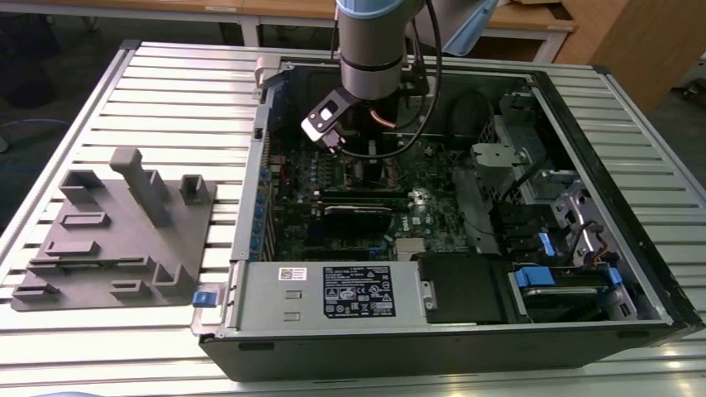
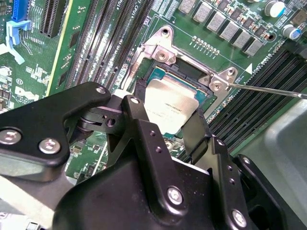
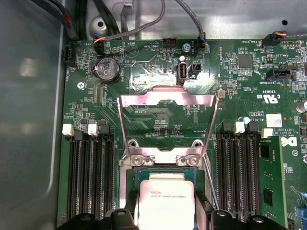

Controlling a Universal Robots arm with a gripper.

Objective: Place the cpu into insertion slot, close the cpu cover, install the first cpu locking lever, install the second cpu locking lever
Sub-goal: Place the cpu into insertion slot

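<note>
We note gripper (image 2: 169,114) clamped on cpu (image 3: 165,200), apparently seated in insertion slot (image 3: 165,171). cpu cover (image 3: 165,98) stands open, locking lever (image 2: 268,89) free. Three steps left.

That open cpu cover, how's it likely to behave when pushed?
The cpu cover is a thin metal frame around a big window, so it is probably light and a little flexible. It looks hinged at one end, so a push should swing it, not slide it. Its shiny surface may be slippery.
</note>
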